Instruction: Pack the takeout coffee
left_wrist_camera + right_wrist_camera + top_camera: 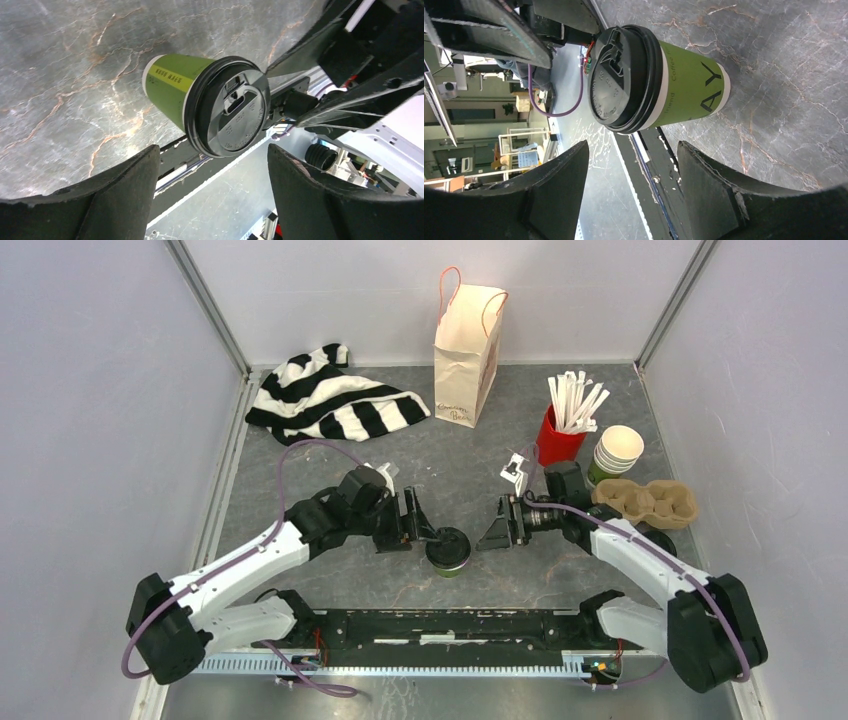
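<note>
**One lidded coffee cup stands between two open grippers**

Seen from above, the grey marbled table [480, 440] fills the view. A black-and-white striped cloth [330, 400] lies crumpled at 10 o'clock. A pale paper bag [465, 350] with orange handles stands upright at 12 o'clock. A brown cardboard cup carrier [650, 502] sits at 3 o'clock, by the right arm.

The left gripper [422, 523] is at the coffee cup's 10 o'clock, and its fingers [125, 195] are spread and grasp nothing. The right gripper [493, 527] is at the cup's 2 o'clock, and its fingers [554, 190] are likewise released and empty. Each wrist view shows the cup just beyond the fingertips, and no contact shows.

A red cup [558, 440] of white sticks stands at 2 o'clock, with stacked lidless cups [618, 450] just beside it.

The green coffee cup [447, 550] stands upright on the table at 6 o'clock, with its black lid on.
</note>
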You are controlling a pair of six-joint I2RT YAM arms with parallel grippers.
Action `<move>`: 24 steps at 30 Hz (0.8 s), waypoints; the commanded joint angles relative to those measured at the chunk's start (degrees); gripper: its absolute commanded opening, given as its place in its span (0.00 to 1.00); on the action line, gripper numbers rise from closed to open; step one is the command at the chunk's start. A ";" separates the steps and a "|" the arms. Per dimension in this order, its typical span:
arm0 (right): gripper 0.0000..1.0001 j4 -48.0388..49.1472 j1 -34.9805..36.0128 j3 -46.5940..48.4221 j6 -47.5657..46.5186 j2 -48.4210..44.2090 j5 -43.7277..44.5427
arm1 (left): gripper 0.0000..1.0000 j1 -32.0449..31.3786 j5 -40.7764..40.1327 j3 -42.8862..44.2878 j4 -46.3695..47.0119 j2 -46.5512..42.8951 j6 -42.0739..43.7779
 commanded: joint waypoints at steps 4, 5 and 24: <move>0.71 5.53 2.88 3.22 0.15 5.83 -0.75 | 0.80 0.65 4.10 -1.79 6.94 1.96 -1.95; 0.71 5.64 3.18 3.52 0.14 6.39 -0.65 | 0.79 0.65 4.19 -2.16 7.32 2.38 -1.87; 0.64 3.56 6.47 5.38 -1.21 11.38 3.57 | 0.63 0.30 6.11 -5.14 7.57 6.04 -0.43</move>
